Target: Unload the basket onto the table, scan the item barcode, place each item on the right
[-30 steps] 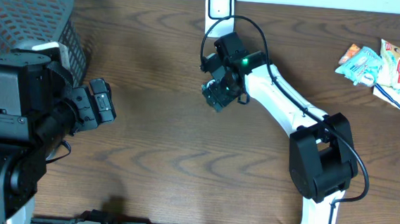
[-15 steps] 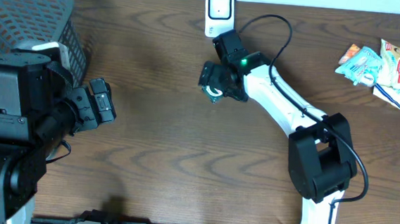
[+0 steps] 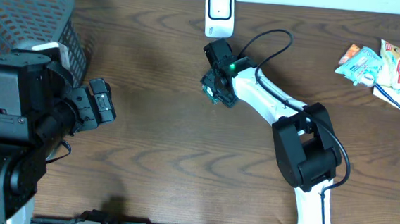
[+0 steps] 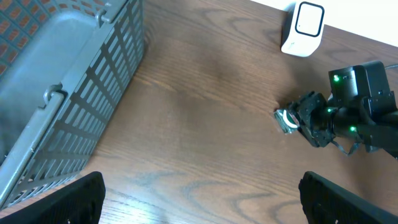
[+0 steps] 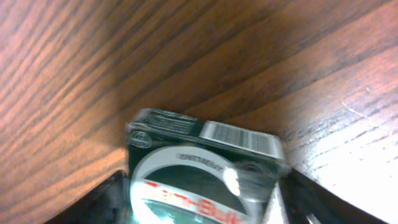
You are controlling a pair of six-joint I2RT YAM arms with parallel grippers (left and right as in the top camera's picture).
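The item [image 5: 205, 168] is a small dark green pack with a round white label and a barcode strip [image 5: 239, 138] on its top edge. It sits between the fingers of my right gripper [image 5: 205, 199], which press against both its sides just above the wooden table. From overhead the right gripper [image 3: 216, 85] hangs a little below the white scanner [image 3: 219, 13], with the item [image 3: 211, 91] at its tip. My left gripper [image 4: 199, 190] stands wide open over bare wood, far left of the item [image 4: 286, 118].
A grey mesh basket [image 3: 23, 15] fills the back left corner, beside the left arm. Several snack packets [image 3: 376, 64] lie at the back right. The scanner [image 4: 303, 28] stands against the table's far edge.
The right gripper turned, bringing the item down near the table below the scanner. Its jaws narrowed on the item. The left arm stayed still.
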